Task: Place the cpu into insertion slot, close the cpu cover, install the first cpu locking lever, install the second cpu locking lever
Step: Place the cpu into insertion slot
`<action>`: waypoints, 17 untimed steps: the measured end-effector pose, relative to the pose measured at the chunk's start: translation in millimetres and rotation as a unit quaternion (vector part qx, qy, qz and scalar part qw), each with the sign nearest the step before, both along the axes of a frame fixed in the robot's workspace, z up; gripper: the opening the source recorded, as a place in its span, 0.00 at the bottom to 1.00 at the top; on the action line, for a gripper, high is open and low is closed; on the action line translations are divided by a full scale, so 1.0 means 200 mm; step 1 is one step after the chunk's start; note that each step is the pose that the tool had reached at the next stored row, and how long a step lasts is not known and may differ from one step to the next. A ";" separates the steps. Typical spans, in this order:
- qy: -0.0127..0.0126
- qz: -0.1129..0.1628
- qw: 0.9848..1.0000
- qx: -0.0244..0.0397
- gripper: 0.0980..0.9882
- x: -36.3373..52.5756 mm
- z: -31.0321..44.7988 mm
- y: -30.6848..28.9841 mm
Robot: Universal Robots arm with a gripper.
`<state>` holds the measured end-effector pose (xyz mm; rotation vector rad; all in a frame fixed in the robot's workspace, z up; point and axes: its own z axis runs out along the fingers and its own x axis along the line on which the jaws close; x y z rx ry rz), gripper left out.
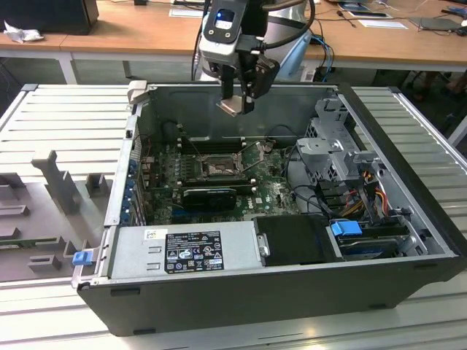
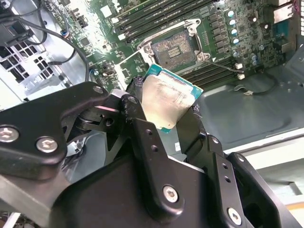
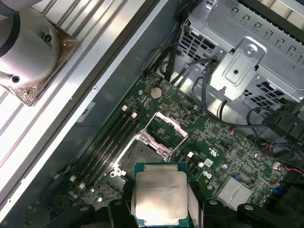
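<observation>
Ribbing is running across the pale grey desk (image 1: 51, 109) that is carrying the open computer case (image 1: 241, 292). A grey moulded fixture (image 1: 58, 186) is lying on that desk at the exterior view's left, just beside the case.

Nearest the camera, just inside the case's front wall, the silver power supply (image 1: 182, 248) is showing a black label (image 1: 193, 251) and a small white sticker (image 1: 155, 235); their print is too small to make out. A blue clip (image 1: 83, 257) is sticking out at the case's corner. A blue tab (image 1: 346, 227) is sitting among the cables toward the exterior view's right.

Further in, the green board (image 1: 270, 189) is lying flat with the insertion slot (image 1: 217, 169) near its middle. The slot (image 2: 175, 47) is lying bare, its pin field showing. At the slot's (image 3: 138, 154) edge the cpu cover (image 3: 173, 126) is standing lifted open.

High over the board and apart from the slot, the hand (image 1: 237, 104) is hanging and pinching the cpu (image 1: 232, 106) by two opposite edges. In both wrist views the hand (image 2: 165, 108) (image 3: 161, 205) is gripping the cpu (image 2: 164, 97) (image 3: 160, 190) with its metal top facing the cameras; faint print is crossing that top, unreadable.

Beyond the case, a wooden desk (image 1: 131, 33) is stretching across the room, carrying papers (image 1: 383, 22) and a dark box (image 1: 51, 14).
</observation>
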<state>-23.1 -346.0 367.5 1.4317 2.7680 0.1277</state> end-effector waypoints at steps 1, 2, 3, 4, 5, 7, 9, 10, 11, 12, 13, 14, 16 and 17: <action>0.000 -0.004 1.000 0.000 0.48 0.000 0.000 0.000; 0.000 -0.006 1.000 0.000 0.48 0.000 0.000 0.000; 0.000 -0.008 1.000 0.000 0.48 0.000 0.000 0.000; 0.000 -0.011 1.000 0.000 0.48 0.000 0.000 0.000; 0.000 -0.014 1.000 0.000 0.48 0.000 0.000 0.000; 0.000 -0.023 1.000 -0.001 0.48 0.000 0.000 0.000; 0.000 -0.027 1.000 -0.001 0.48 0.000 -0.001 0.000; 0.000 -0.029 1.000 -0.001 0.48 0.000 0.000 0.000; 0.000 -0.031 1.000 -0.002 0.48 0.000 0.000 0.000; 0.000 -0.035 0.999 -0.002 0.48 0.000 -0.001 0.000; 0.000 -0.039 0.999 -0.002 0.48 0.000 -0.001 0.000; 0.000 -0.046 0.999 -0.003 0.48 0.000 -0.001 0.000; 0.000 -0.055 0.998 -0.003 0.48 0.000 -0.001 0.000; 0.000 -0.058 0.998 -0.004 0.48 0.000 -0.002 0.000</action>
